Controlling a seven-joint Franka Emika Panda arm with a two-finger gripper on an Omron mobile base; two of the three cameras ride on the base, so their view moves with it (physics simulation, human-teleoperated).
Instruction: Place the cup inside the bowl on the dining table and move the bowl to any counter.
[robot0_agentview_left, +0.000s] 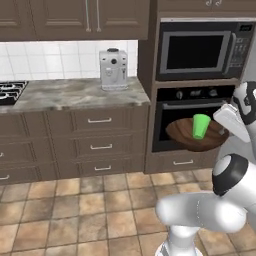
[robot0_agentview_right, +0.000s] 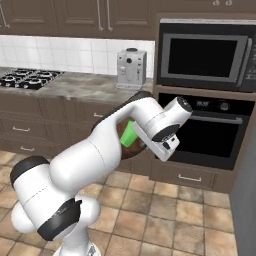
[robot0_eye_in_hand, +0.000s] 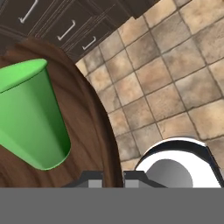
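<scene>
The dark wooden bowl (robot0_agentview_left: 182, 136) hangs in the air in front of the oven, with the green cup (robot0_agentview_left: 201, 126) standing upright inside it. My gripper (robot0_agentview_left: 223, 131) is shut on the bowl's right rim. In the hand view the rim of the bowl (robot0_eye_in_hand: 94, 127) runs between my gripper's (robot0_eye_in_hand: 113, 178) tips, and the cup (robot0_eye_in_hand: 33, 113) sits just left of them. From the right base view my arm covers most of the bowl (robot0_agentview_right: 131, 151); the cup (robot0_agentview_right: 128, 135) peeks out beside the hand. The counter (robot0_agentview_left: 75, 95) lies to the left. The dining table is out of view.
A coffee machine (robot0_agentview_left: 113, 69) stands at the counter's right end, and the gas hob (robot0_agentview_left: 10, 91) is at its left end. A built-in oven (robot0_agentview_right: 215, 130) and microwave (robot0_agentview_right: 205, 55) fill the tall unit behind the bowl. Tiled floor (robot0_agentview_left: 90, 205) lies open below.
</scene>
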